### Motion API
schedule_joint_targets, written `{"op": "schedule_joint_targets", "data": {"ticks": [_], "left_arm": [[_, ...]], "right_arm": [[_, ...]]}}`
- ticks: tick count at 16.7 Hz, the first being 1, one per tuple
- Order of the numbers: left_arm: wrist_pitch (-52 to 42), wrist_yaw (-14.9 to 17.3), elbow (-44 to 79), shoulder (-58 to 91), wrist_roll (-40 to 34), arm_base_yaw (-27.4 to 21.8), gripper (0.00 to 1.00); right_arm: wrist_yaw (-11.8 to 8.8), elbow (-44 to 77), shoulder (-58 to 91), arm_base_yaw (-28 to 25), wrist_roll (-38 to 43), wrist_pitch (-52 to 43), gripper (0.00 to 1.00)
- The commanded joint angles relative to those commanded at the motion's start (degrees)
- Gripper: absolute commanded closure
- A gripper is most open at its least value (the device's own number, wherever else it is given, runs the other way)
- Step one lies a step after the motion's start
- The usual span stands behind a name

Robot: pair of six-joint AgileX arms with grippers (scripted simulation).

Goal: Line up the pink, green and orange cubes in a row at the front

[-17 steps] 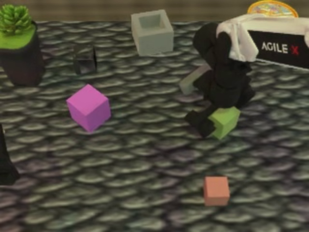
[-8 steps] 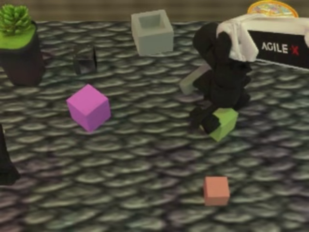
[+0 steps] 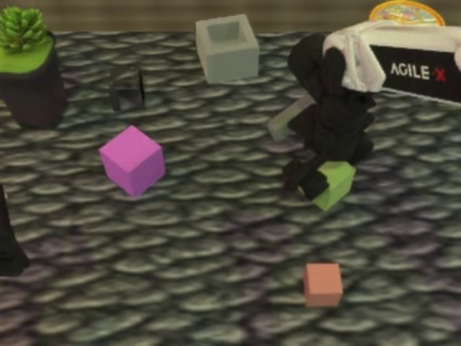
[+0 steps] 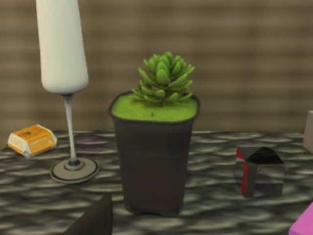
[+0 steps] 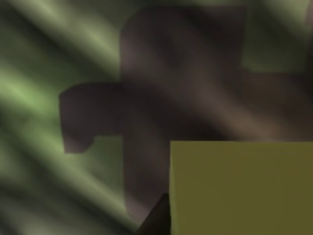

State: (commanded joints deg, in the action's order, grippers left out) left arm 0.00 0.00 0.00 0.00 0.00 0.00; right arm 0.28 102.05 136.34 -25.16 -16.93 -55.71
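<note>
The green cube (image 3: 336, 183) sits right of the table's middle, and my right gripper (image 3: 322, 180) is shut on it from above. In the right wrist view the green cube (image 5: 239, 188) fills the lower corner, with one dark finger (image 5: 157, 218) against its side. The pink cube (image 3: 132, 160) rests tilted at the left centre, its corner showing as the pink cube (image 4: 304, 223) in the left wrist view. Near the front, right of centre, lies the orange cube (image 3: 323, 284). My left gripper (image 3: 10, 259) is parked at the left edge, open.
A hollow pale grey box (image 3: 227, 48) stands at the back. A small dark cube (image 3: 127, 92) and a potted succulent (image 3: 27, 68) are at the back left. A wine glass (image 4: 63, 73) and a small orange box (image 4: 32, 139) show beyond the plant.
One second ago the right fingers stood wider around the green cube; they then closed on it and the cube shifted slightly. Nothing has moved in the last half second.
</note>
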Motion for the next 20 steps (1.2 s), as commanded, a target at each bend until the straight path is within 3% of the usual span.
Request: {"op": "schedule_joint_targets", "data": {"ticks": [4, 9, 15, 20], "left_arm": [[0.0, 0.0, 0.0, 0.0, 0.0, 0.0, 0.0], [0.0, 0.0, 0.0, 0.0, 0.0, 0.0, 0.0], [0.0, 0.0, 0.0, 0.0, 0.0, 0.0, 0.0], [0.0, 0.0, 0.0, 0.0, 0.0, 0.0, 0.0]], "right_arm": [[-0.24, 2.28, -1.68, -0.58, -0.17, -2.77, 1.0], [-0.33, 8.91, -4.31, -0.68, 0.0, -12.76, 1.0], [-0.36, 9.68, -4.77, -0.6, 0.29, -13.7, 1.0], [-0.17, 6.92, -7.03, -4.37, 9.47, -13.08, 1.0]]}}
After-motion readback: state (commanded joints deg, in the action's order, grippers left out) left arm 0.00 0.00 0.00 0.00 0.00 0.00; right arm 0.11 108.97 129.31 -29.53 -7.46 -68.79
